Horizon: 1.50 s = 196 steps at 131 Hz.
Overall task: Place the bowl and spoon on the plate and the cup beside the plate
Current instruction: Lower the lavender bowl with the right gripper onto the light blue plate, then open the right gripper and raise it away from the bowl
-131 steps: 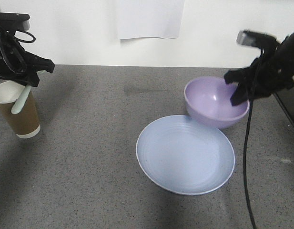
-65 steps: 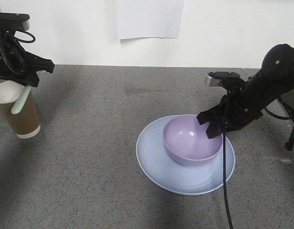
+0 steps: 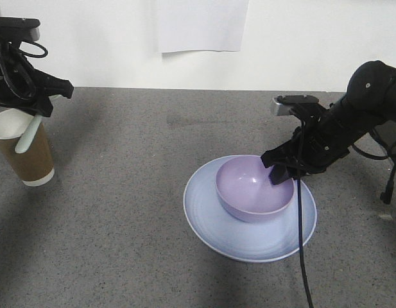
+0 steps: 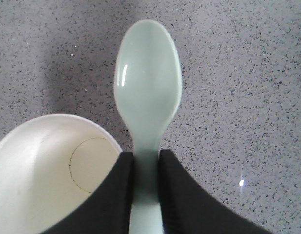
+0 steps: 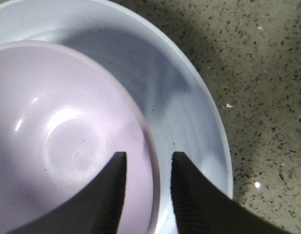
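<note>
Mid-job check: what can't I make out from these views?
- Right gripper: right wrist view shows it straddling the rim of the lavender plastic bowl; contact unclear.
- Bowl's underside on the pale blue round plate: front view, hidden by the bowl's wall.
- Handle end of the pale mint-green plastic spoon: left wrist view, cut by the frame edge.
- Left side of the brown paper cup: front view, cut by the frame edge.

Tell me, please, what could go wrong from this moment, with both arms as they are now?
1. The right tool straddles the rim of the bowl, which sits on the plate. A sideways retreat, instead of a lift, could drag or tip the bowl.
2. The left tool grips the spoon by its handle, close to the rim of the cup. A careless move away could knock the paper cup over.
</note>
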Tool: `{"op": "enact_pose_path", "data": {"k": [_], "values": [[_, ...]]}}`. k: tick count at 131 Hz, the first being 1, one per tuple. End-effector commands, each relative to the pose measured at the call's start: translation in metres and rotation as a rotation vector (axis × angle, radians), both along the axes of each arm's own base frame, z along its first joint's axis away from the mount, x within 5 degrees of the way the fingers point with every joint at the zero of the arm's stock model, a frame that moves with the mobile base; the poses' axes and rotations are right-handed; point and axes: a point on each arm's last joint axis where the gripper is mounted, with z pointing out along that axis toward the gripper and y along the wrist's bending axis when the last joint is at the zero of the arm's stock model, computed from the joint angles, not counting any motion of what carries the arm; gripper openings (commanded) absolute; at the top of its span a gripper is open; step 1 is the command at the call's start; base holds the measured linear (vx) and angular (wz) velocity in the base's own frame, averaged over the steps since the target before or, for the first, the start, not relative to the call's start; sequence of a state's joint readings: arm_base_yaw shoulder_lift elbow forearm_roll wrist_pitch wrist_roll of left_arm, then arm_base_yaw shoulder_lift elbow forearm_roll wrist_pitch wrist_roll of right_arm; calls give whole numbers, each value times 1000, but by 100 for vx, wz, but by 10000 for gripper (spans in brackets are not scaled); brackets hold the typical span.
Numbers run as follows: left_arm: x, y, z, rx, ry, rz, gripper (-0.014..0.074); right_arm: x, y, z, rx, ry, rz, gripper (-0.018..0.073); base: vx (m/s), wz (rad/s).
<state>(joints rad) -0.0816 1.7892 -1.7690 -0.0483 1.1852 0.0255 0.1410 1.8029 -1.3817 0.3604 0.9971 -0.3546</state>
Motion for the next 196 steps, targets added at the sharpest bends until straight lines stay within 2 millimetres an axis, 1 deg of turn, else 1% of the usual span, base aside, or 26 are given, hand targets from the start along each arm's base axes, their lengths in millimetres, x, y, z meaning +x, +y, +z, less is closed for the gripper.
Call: {"op": "enact_pose_path", "data": {"k": [1, 10, 21, 43, 75, 108, 126, 140, 150, 163, 176, 186, 190, 191, 196], "values": [[-9, -1, 31, -19, -116, 1, -8, 0, 0, 22, 14, -83, 0, 324, 0, 0], [-9, -1, 31, -19, -116, 1, -8, 0, -1, 22, 5, -87, 2, 343, 0, 0], [-9, -1, 31, -19, -116, 1, -8, -1, -2, 24, -6, -95, -1, 344, 0, 0], [-9, -1, 31, -19, -116, 1, -8, -4, -7, 37, -40, -144, -42, 344, 0, 0], [-9, -1, 31, -19, -116, 1, -8, -15, -17, 66, -105, -242, -98, 344, 0, 0], [-9, -1, 31, -19, -116, 1, -8, -35, -30, 99, -162, -320, -204, 344, 0, 0], [-9, -1, 31, -19, -116, 1, -8, -49, -35, 116, -185, -361, -231, 337, 0, 0], [-9, -1, 31, -19, -116, 1, -8, -59, -39, 129, -196, -405, -245, 302, 0, 0], [-9, -1, 31, -19, -116, 1, -8, -66, -43, 139, -200, -439, -281, 258, 0, 0], [-9, -1, 31, -19, -116, 1, -8, -76, -49, 149, -240, -477, -312, 175, 0, 0], [-9, -1, 31, -19, -116, 1, -8, -83, -53, 155, -273, -488, -323, 111, 0, 0], [-9, -1, 31, -19, -116, 1, -8, -88, -57, 159, -300, -495, -332, 46, 0, 0], [-9, -1, 31, -19, -116, 1, -8, -90, -60, 161, -306, -502, -349, 20, 0, 0], [-9, -1, 31, -19, -116, 1, -8, -90, -62, 162, -305, -503, -360, 0, 0, 0], [-9, -1, 31, -19, -116, 1, -8, -92, -66, 163, -302, -504, -383, -15, 0, 0]]}}
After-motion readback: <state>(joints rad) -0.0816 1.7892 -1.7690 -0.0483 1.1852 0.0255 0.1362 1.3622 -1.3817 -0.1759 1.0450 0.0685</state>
